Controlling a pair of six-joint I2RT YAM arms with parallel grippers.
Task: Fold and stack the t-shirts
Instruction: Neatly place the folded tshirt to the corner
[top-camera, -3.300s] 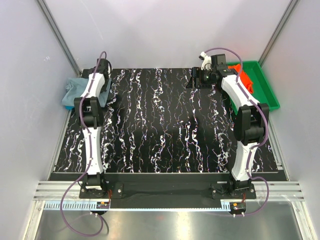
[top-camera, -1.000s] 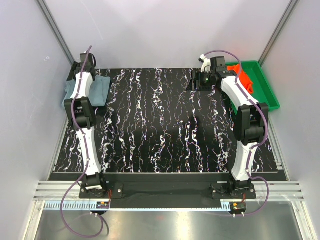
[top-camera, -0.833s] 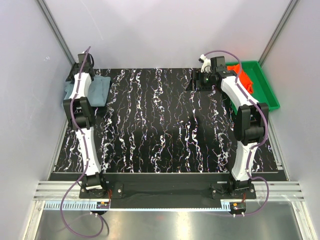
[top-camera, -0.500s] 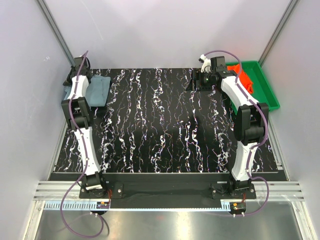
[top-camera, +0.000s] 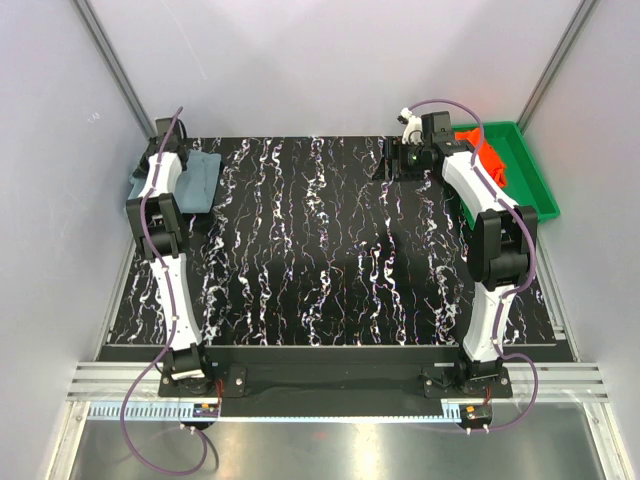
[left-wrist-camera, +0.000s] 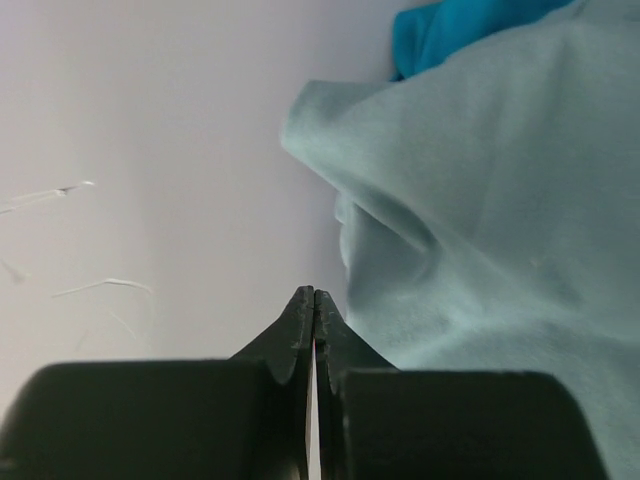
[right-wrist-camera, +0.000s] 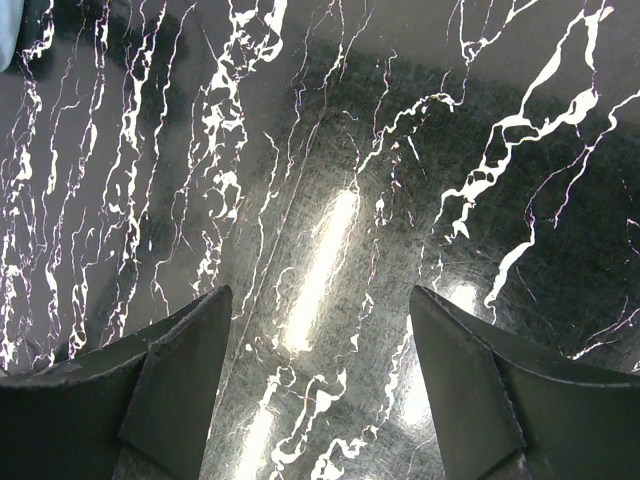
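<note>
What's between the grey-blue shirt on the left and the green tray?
Top view: bare marbled tabletop, plus the open right gripper near the tray.

Overhead I get bright, even light and soft shadows. My right wrist feed shows white glare streaks on the glossy desk (right-wrist-camera: 320, 250). My left wrist feed renders the grey-blue t-shirt (left-wrist-camera: 480, 220) soft, slightly blurred.

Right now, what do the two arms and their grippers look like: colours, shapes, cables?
Both the left arm and the right arm have white shells with black joints and black bases. A purple cable runs along each arm and loops near its base. The left gripper and right gripper have black, wedge-shaped fingers tapering to narrow tips.
</note>
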